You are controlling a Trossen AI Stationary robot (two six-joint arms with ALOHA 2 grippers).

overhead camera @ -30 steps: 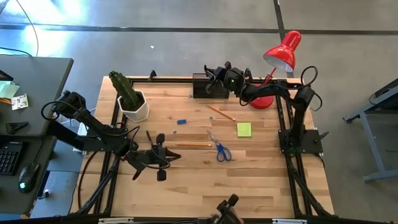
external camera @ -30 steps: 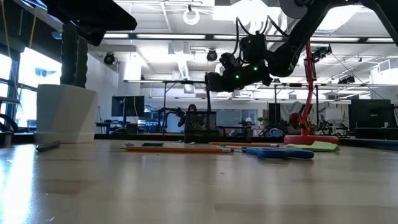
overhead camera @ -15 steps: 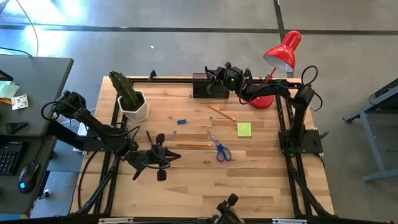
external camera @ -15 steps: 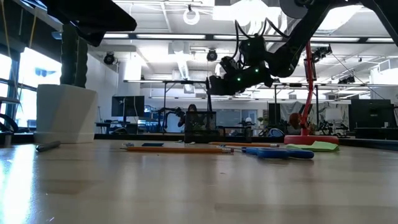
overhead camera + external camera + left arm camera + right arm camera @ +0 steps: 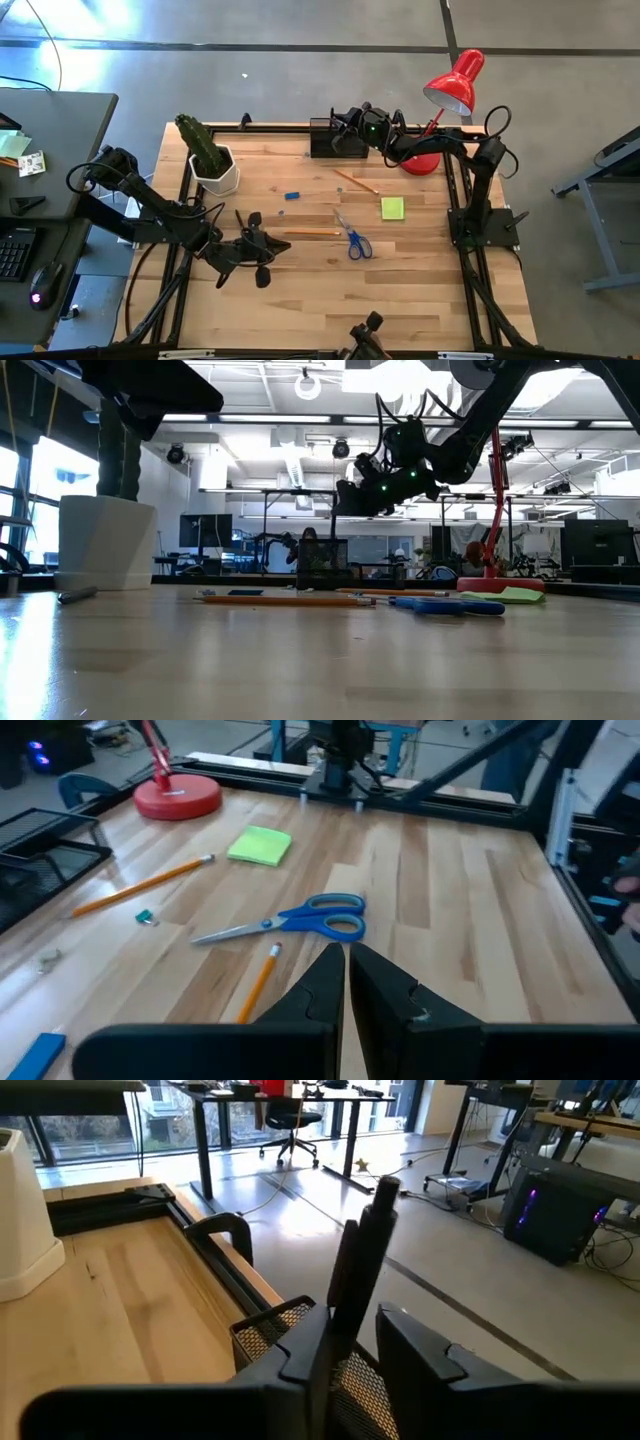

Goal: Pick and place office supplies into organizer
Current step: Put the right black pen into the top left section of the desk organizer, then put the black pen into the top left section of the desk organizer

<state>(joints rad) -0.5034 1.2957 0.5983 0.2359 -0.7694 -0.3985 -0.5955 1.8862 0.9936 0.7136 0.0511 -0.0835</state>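
Observation:
My right gripper hovers open over the black mesh organizer at the table's far edge. A dark pen stands tilted between its fingers, with its lower end hidden among them. My left gripper is shut and empty above the near left of the table, just over the end of a pencil. Lying flat on the wood are the blue-handled scissors, the lime-green sticky pad, a second pencil and a small blue block. My right gripper has the dark pen's lower part between its two fingers, close against one finger, with a gap to the other. I cannot tell whether it touches the pen. The pen slants upward, above the organizer's mesh.
A red desk lamp stands at the far right beside the organizer. A cactus in a white pot stands at the far left. Black frame rails run along the table's edges. Bare wood lies between the scissors and the near edge.
My right gripper has tipped slightly at the wrist while staying over the organizer. My left gripper has rolled a little in place. Nothing on the table has moved.

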